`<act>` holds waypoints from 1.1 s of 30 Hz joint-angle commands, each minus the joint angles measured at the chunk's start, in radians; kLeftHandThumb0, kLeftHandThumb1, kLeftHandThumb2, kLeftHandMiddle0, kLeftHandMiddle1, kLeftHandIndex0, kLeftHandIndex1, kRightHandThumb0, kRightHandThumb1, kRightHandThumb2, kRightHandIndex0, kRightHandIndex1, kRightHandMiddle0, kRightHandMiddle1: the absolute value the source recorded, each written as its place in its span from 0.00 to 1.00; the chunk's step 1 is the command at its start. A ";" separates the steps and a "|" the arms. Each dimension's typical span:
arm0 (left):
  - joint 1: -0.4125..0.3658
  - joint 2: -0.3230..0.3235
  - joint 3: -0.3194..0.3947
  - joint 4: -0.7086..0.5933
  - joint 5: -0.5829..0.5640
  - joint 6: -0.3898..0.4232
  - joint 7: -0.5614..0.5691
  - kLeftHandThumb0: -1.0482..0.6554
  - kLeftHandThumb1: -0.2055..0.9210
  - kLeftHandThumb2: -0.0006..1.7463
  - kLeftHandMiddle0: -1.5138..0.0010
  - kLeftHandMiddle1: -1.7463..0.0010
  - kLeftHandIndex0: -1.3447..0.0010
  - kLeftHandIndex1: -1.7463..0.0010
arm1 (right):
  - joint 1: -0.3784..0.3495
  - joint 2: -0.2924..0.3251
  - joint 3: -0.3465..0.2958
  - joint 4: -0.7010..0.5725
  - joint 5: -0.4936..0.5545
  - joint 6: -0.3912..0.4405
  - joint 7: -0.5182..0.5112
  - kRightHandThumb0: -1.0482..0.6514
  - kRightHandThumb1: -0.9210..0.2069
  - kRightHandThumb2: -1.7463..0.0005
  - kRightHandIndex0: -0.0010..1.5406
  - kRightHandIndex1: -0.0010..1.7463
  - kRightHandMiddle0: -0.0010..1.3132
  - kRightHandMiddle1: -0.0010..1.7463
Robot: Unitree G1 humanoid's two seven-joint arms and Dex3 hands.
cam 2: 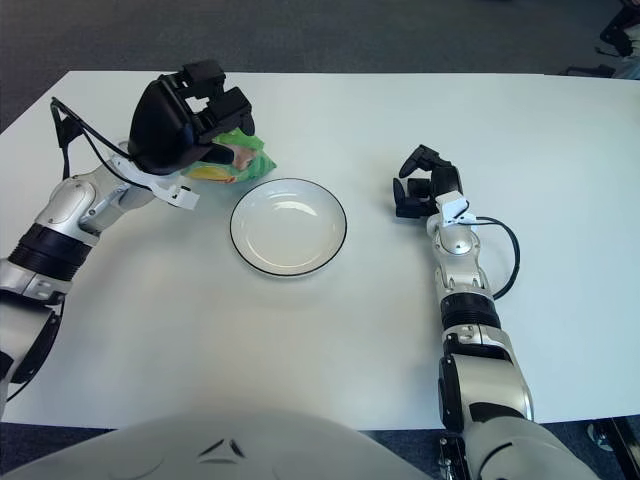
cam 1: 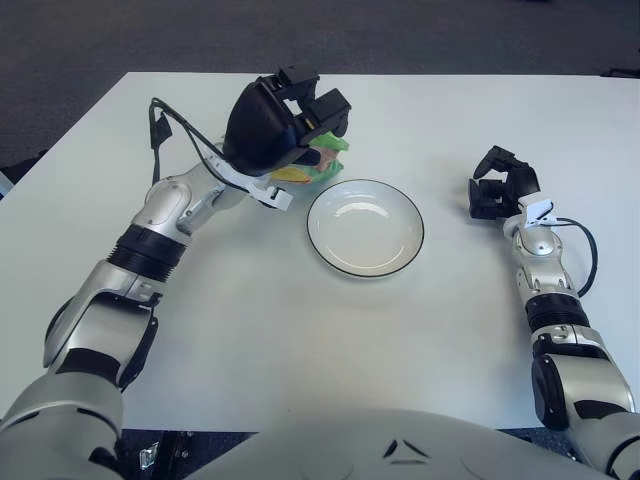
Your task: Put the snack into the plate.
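The plate (cam 1: 366, 228) sits near the middle of the white table (cam 1: 300, 330), empty and upright, with bare tabletop on every side. This placement leaves its bowl open from above, and no object stands between it and the snack. To the right of the plate, and well apart from it, the right hand (cam 1: 502, 187) shows with its fingers curled inward and nothing held; it plays no part in the transfer. Farther back, the left hand (cam 1: 285, 125) is raised just beyond the plate's far-left rim, its fingers clamped around the snack (cam 1: 318, 165), a green bag. The bag hangs below and behind the hand, largely hidden by it, and its lower end is close to the rim but not over the bowl. The high grasp appears intended to let the bag clear the rim.
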 commanded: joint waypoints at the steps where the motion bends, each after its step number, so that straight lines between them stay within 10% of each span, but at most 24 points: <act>1: -0.038 0.006 0.012 -0.014 0.006 -0.020 -0.010 0.61 0.19 0.94 0.42 0.07 0.55 0.00 | 0.075 0.034 0.016 0.050 -0.005 0.028 0.007 0.31 0.63 0.17 0.86 1.00 0.54 1.00; 33: 0.075 0.038 0.095 -0.130 -0.336 0.127 -0.676 0.61 0.15 0.98 0.41 0.04 0.52 0.00 | 0.088 0.038 0.017 0.007 -0.005 0.067 0.003 0.31 0.62 0.18 0.86 1.00 0.53 1.00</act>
